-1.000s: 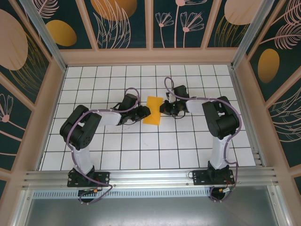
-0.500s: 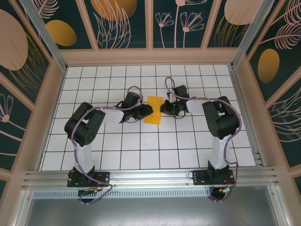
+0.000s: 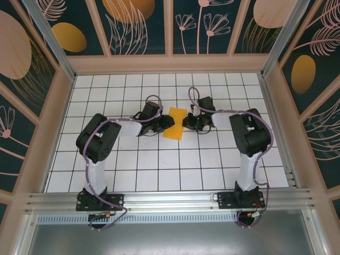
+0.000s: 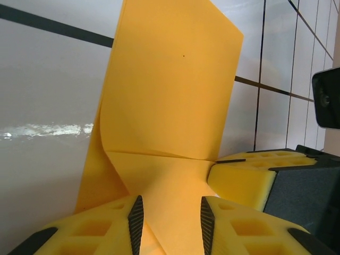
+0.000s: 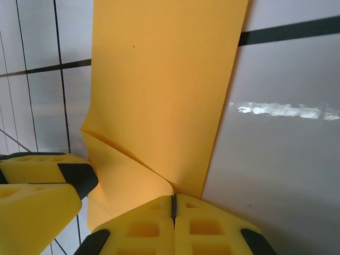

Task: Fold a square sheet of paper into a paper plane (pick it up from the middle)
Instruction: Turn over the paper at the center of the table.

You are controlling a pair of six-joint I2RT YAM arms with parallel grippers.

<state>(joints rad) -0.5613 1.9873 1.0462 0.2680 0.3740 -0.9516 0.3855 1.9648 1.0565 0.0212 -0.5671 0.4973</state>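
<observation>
The right jaws are pressing fully together, their yellow fingers (image 5: pixel 138 228) meeting at a thin seam, and they are nipping the near edge of the square sheet of paper (image 5: pixel 159 95) where a folded flap is lifting off the tabletop (image 3: pixel 159 170). That pinch looks meant to anchor the sheet so it is not sliding while the other arm is working.

The left jaws are standing apart, the ribbed black pads (image 4: pixel 135 223) flanking the raised flap without squeezing it. The paper is running up between them, so they are released rather than gripping, probably to reposition along the crease or to let the layer settle.

Further out, a sharp crease is crossing the sheet just beyond both sets of fingers, and the rest is lying flat on the white grid. From above, the paper is showing as a narrow folded rectangle in the middle of the tabletop, with the two arms closing on it from either side. I judge a corner fold is being set.
</observation>
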